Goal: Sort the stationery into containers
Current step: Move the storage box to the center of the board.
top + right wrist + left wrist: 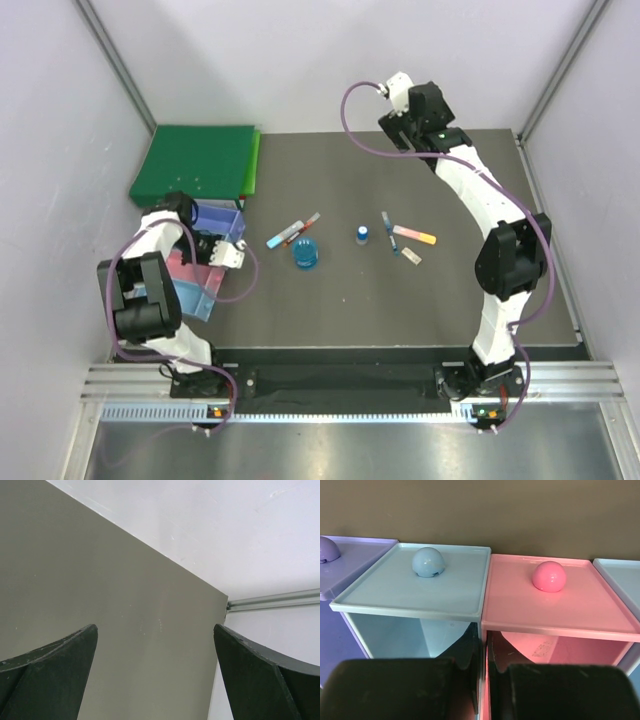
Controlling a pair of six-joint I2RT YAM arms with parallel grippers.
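The stationery lies loose around the middle of the table [330,310]. A red-blue pen [292,233] and a round blue reel [305,254] sit at 9 o'clock of the small bottle [361,235]. A dark blue pen [386,221], an orange-pink marker [414,236] and a tiny pale block [411,256] sit at its 3 o'clock. The containers [197,298] stand at the table's 9 o'clock edge, right below the left gripper [483,675]. Its fingers are pressed together at the seam between a blue and a pink bin; whether they nip that wall is unclear. The right gripper [155,628] hangs spread and empty at 1 o'clock. The pens look light, stiff and likely to roll, so they are best taken across mid-barrel; the reel looks smooth and the bottle tippy
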